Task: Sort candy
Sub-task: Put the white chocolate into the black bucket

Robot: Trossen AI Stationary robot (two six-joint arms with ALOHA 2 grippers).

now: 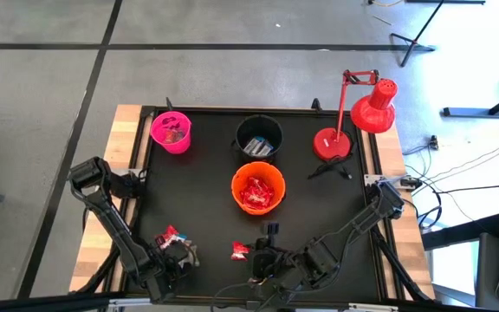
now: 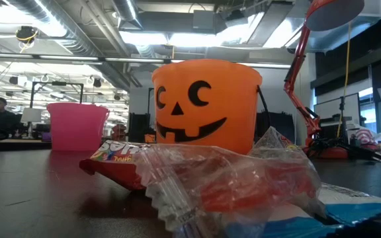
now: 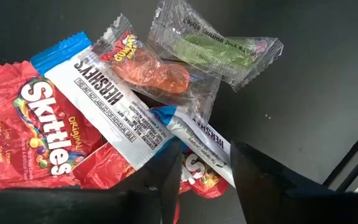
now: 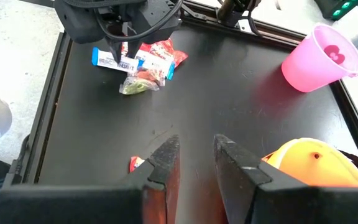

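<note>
Left pincer (image 3: 205, 171): fingers narrowed either side of a Hershey's bar (image 3: 199, 138) in the candy pile (image 1: 173, 243), near front-left of the bench (image 1: 206, 195).
Right pincer (image 4: 194, 158): part open, empty, above the bench beside a lone red packet (image 1: 240, 250).

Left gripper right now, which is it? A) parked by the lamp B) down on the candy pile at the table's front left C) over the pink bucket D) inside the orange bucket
B: the high view shows the left gripper at the front-left candy pile, and its wrist view shows the fingers straddling a blue-and-white bar.
</note>
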